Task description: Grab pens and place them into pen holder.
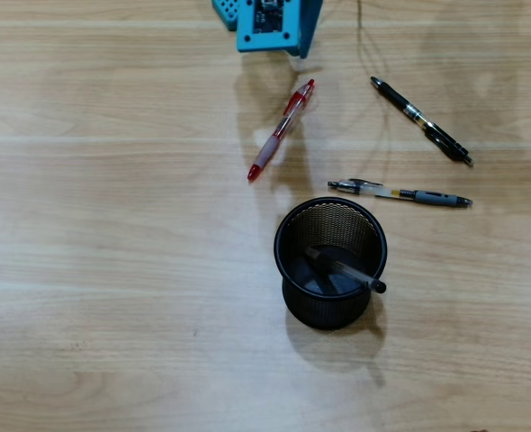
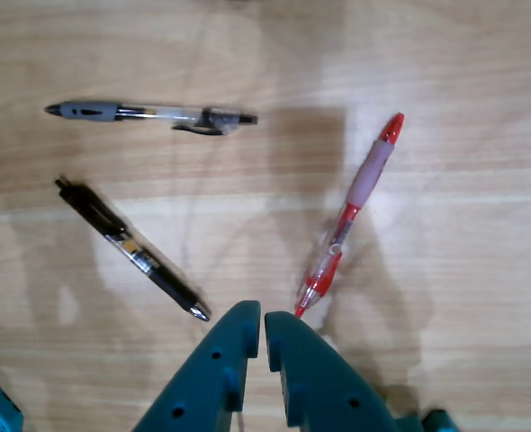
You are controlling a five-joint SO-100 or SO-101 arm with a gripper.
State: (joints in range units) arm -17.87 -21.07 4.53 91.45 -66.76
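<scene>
One pen [image 1: 345, 269] inside pen holder [image 1: 330, 262]

The arm's blue body [image 1: 270, 25] sits at the top edge of the overhead view, close to the red pen [image 2: 351, 213]. In the wrist view, the teal gripper [image 2: 263, 317] points up from the bottom edge, jaws nearly together and empty, tips just beside that pen's end.
</scene>
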